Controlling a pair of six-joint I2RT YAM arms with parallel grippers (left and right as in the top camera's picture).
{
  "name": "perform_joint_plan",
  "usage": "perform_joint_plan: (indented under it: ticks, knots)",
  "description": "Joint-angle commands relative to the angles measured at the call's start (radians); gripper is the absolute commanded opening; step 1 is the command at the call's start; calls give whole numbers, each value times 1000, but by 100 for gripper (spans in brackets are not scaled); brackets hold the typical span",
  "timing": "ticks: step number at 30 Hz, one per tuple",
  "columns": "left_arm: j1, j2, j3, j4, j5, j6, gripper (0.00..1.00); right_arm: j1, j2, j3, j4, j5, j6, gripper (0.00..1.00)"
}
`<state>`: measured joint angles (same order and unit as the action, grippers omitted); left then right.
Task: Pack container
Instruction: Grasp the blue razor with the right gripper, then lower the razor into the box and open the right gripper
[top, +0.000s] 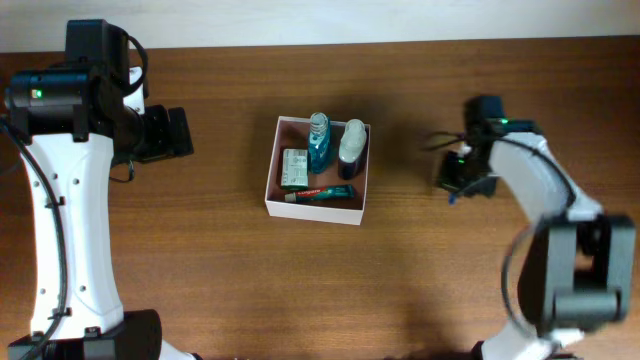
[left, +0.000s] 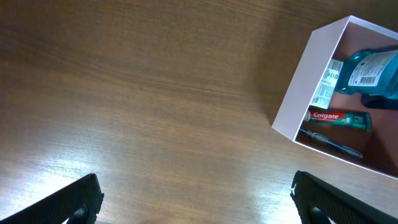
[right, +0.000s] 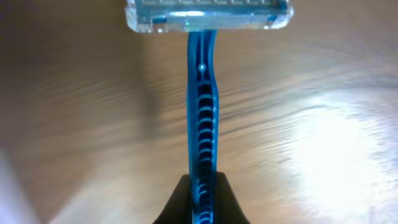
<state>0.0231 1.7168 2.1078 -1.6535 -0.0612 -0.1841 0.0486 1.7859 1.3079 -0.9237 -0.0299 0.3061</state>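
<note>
The container (top: 270, 180), a square white-walled box with a pinkish-brown inside, sits mid-table. It holds a green soap packet (top: 294, 168), a blue bottle (top: 320, 142), a dark bottle (top: 351, 148) and a Colgate toothpaste tube (top: 322, 193). It also shows in the left wrist view (left: 311, 78) with a toothbrush (left: 329, 142) along its near wall. My right gripper (right: 202, 199) is shut on the handle of a blue razor (right: 202, 106), held above the wood to the right of the container (top: 455, 180). My left gripper (left: 196, 199) is open and empty, left of the container.
The wooden table (top: 200, 270) runs all round the container. The left arm's white links (top: 60, 220) stand at the left edge and the right arm's (top: 560, 220) at the right. A pale wall strip (top: 400, 20) lies along the back.
</note>
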Motion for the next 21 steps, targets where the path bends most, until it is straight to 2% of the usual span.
perform_joint_plan:
  ticks: [1, 6, 9, 10, 15, 20, 21]
  knots:
    - [2, 0, 14, -1, -7, -2, 99, 180, -209, 7, 11, -39, -160, 4]
    - [2, 0, 14, -1, -8, -2, 99, 462, -342, 7, 87, -38, -436, 4]
    - [2, 0, 14, -1, -7, -2, 99, 565, -333, 6, 128, -38, -570, 4]
    - [2, 0, 14, -1, -7, -2, 99, 602, -315, 6, 140, -38, -653, 4]
    - [2, 0, 14, -1, -7, -2, 99, 639, -205, 6, 216, -37, -920, 4]
    - [2, 0, 14, -1, -7, -2, 99, 610, -109, 6, 336, -19, -983, 4]
    - [2, 0, 14, -1, -7, -2, 100, 605, -107, 7, 353, 0, -982, 19]
